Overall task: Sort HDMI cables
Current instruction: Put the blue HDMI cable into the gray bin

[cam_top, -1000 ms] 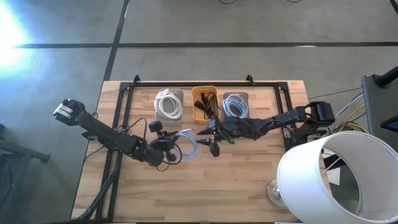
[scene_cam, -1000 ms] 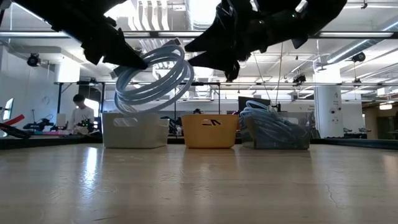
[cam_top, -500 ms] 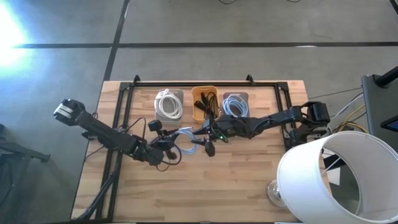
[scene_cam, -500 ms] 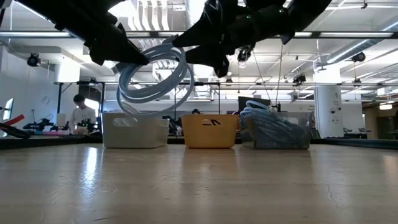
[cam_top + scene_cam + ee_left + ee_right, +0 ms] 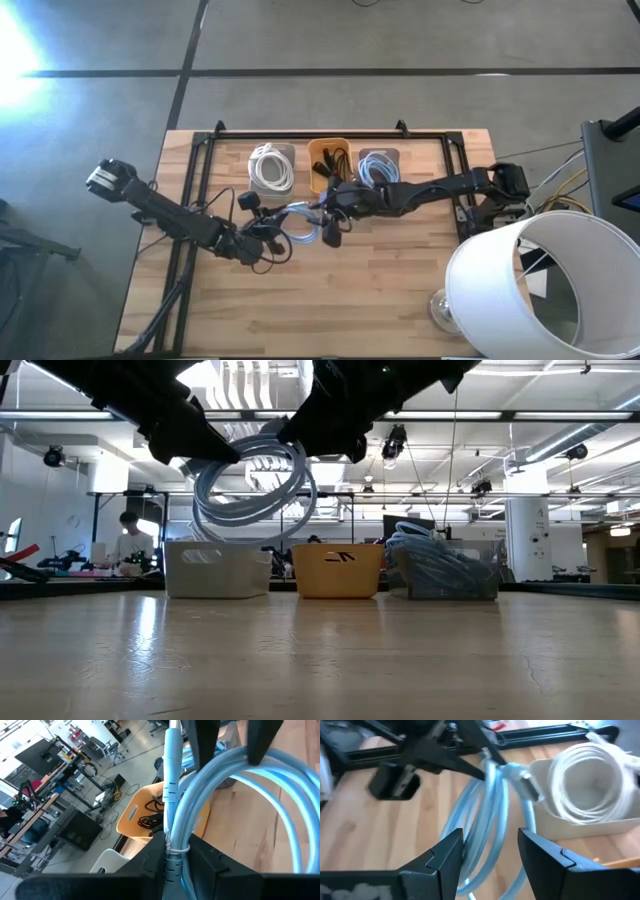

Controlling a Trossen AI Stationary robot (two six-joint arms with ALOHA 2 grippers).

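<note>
left gripper holds a blue coil in the air at mid-table, with the right gripper spread around its far side.

high view: the left fingers pinch the coil's near edge; the right fingers straddle its other edge, open. behind stand three trays in a row: a clear tray with white coils, an orange tray with black bundles, a grey tray with more blue coils. low view: the coil hangs clear of the table, tilted, between both dark arms, in front of the clear tray. left wrist view: fingers clamp the coil at its tied neck. right wrist view: fingers stand apart on either side of the coil's strands; whether they touch it cannot be told.
</note>
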